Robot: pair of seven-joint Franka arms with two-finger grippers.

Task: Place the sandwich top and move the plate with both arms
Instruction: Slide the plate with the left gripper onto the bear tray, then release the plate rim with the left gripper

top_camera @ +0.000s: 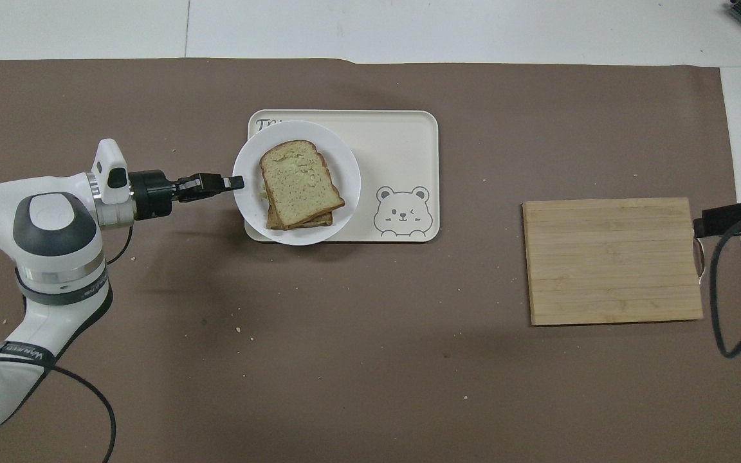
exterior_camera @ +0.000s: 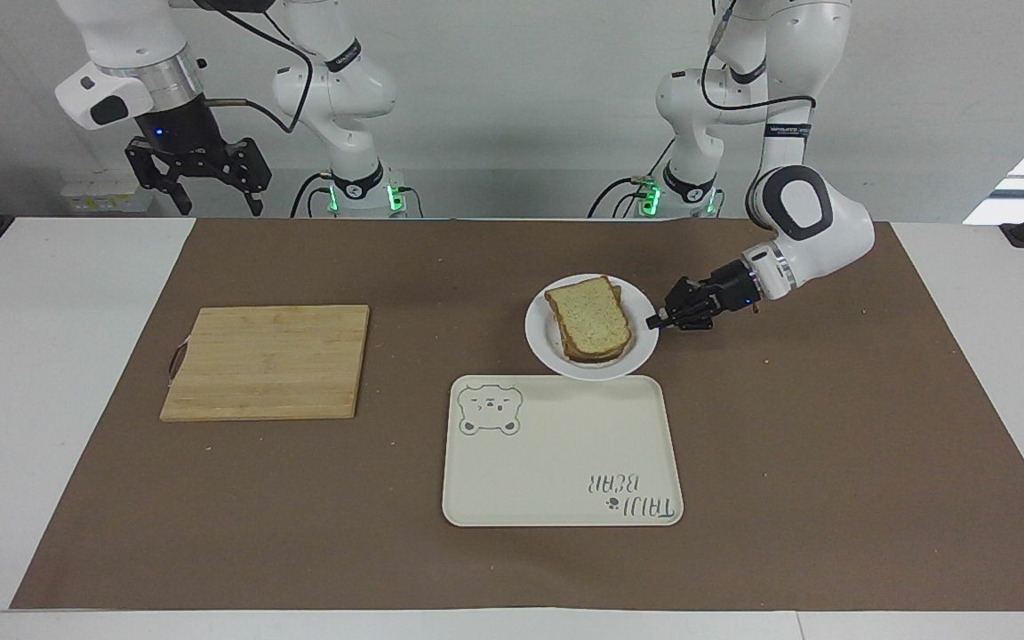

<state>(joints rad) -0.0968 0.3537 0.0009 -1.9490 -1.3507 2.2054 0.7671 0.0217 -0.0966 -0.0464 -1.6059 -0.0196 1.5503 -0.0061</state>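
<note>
The plate (sandwich top stacked on it) hangs over the bear tray, its rim pinched by the left gripper; the right gripper, fingers apparently spread, waits over the worktop's edge.

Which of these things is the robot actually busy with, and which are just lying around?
In use: plate carrying the sandwich top, gripped at its rim by the left hand, raised over the tray.
Lying about: cutting board; the right hand waits.
</note>
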